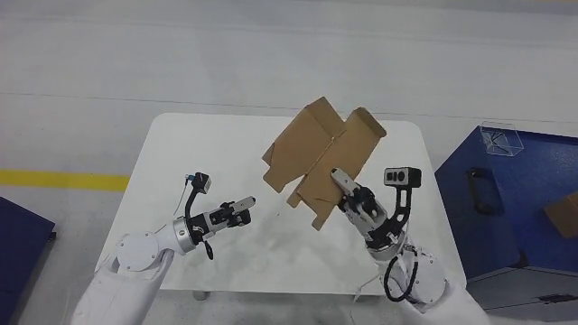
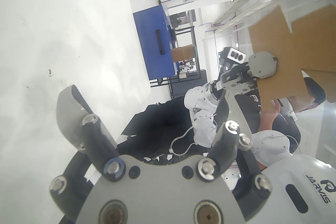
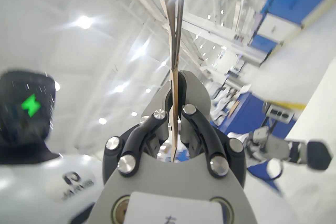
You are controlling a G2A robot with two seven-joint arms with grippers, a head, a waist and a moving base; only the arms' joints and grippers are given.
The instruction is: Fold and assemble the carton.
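A flattened brown carton (image 1: 321, 149) is held tilted up above the white table (image 1: 208, 144), its flaps spread toward the far side. My right gripper (image 1: 337, 178) is shut on the carton's near lower edge. In the right wrist view the cardboard (image 3: 176, 36) runs edge-on between the closed fingers of the right gripper (image 3: 175, 89). My left gripper (image 1: 244, 204) hovers well above the table to the left of the carton, apart from it. In the left wrist view the left gripper (image 2: 149, 104) stands open with nothing between its fingers, and the carton (image 2: 296, 51) shows farther off.
A blue cabinet (image 1: 492, 199) stands close to the table's right edge, with a small clear box (image 1: 501, 137) on top. Bare table surface stretches to the left and behind the carton.
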